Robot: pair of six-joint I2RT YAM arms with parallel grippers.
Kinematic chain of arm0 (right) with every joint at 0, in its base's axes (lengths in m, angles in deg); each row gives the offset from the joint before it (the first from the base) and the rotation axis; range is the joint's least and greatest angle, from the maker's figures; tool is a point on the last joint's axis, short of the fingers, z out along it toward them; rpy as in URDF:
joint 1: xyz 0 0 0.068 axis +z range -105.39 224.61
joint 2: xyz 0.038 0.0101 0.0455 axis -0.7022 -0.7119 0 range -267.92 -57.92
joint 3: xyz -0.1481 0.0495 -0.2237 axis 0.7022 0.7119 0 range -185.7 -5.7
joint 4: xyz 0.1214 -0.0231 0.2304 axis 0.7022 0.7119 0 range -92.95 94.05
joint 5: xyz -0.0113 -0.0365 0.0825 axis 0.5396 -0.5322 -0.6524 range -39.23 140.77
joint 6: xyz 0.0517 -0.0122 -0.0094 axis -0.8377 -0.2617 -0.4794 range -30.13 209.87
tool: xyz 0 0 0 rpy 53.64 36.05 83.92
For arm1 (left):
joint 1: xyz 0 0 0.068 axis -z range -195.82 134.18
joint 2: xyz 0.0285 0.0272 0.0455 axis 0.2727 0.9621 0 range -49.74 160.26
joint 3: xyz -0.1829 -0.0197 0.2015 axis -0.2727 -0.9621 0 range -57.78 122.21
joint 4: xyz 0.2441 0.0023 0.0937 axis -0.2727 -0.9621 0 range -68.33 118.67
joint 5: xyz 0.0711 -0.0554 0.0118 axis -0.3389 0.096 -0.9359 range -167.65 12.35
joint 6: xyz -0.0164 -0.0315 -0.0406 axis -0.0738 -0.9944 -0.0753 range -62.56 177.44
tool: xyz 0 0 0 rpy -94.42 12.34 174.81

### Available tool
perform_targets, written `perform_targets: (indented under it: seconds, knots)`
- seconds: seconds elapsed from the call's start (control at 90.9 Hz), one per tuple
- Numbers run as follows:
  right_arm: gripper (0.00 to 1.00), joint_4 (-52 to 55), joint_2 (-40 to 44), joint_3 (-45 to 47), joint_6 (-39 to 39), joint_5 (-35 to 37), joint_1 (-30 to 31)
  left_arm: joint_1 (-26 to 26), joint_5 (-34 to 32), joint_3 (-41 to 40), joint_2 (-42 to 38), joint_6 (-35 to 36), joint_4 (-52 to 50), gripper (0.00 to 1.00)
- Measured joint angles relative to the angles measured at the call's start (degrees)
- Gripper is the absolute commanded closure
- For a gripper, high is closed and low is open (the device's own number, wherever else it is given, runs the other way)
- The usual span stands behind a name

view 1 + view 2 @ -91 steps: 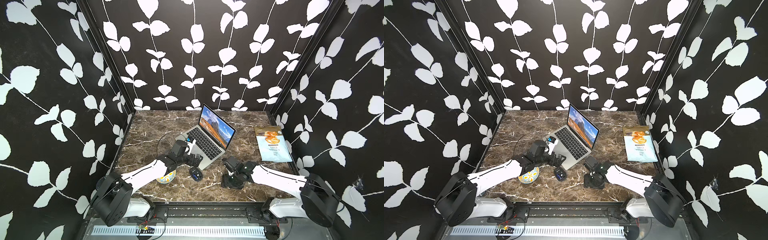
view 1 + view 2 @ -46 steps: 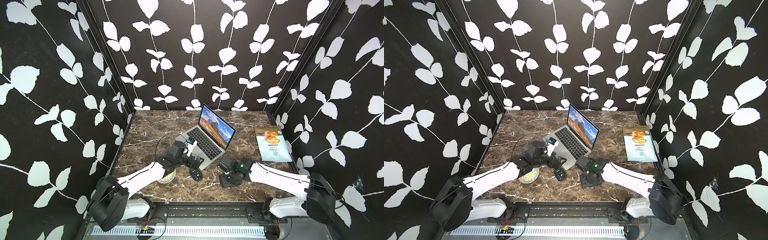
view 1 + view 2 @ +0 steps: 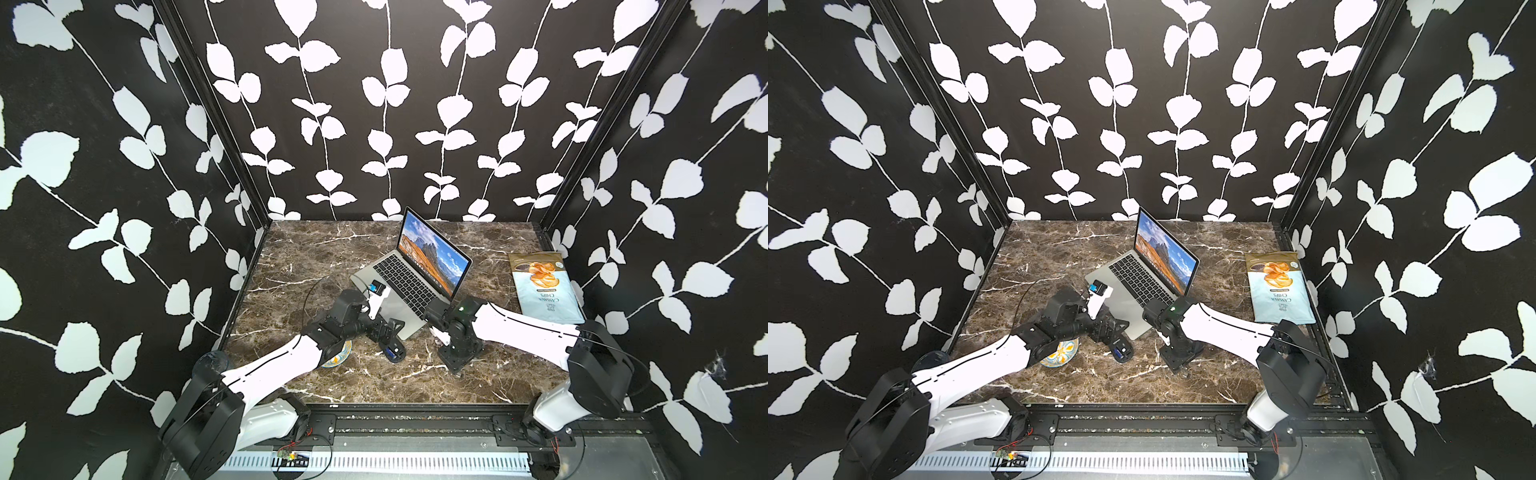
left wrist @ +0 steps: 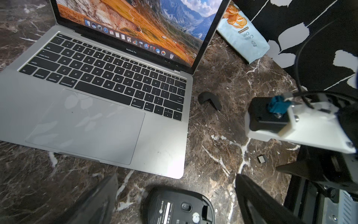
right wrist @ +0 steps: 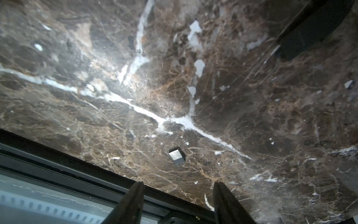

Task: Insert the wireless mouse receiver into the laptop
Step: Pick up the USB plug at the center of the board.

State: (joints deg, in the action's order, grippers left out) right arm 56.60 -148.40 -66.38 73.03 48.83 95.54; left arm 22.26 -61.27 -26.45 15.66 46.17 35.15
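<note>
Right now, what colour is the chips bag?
The chips bag is pale blue, brown-topped; clearest in a top view.

Bare marble tabletop (image 5: 251, 97) around the receiver (image 5: 176, 155), mouse (image 4: 178, 207) and laptop (image 4: 87, 126) apart.

My left arm (image 3: 274, 368) and right arm (image 3: 523, 328) wear smooth white shells with thin black seams between bulky black joints. A blue plug (image 4: 279, 104) and black cable (image 4: 296, 60) top a white wrist bracket (image 4: 313, 133). My fingers (image 5: 131, 203) are dark wedges.

Both top views look steeply down from the front over the table (image 3: 316, 266); close wrist views share the receiver (image 5: 176, 155).
</note>
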Motion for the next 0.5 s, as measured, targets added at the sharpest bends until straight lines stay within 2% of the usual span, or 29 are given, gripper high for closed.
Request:
perform_targets:
  seconds: [0.176,0.341,0.495]
  knots:
    - [0.40,-2.4,-4.0,2.5,1.0,-0.9,0.0,0.0,-0.6,-0.7,-1.2,0.4,0.9,0.01]
    - [0.40,-3.8,-4.3,5.8,1.0,-0.9,-0.4,0.0,-0.8,-0.7,-1.2,0.4,1.2,0.01]
    - [0.45,-6.1,-4.3,7.7,1.0,-2.0,-1.8,0.0,-0.8,-0.7,-0.8,0.4,1.2,0.02]
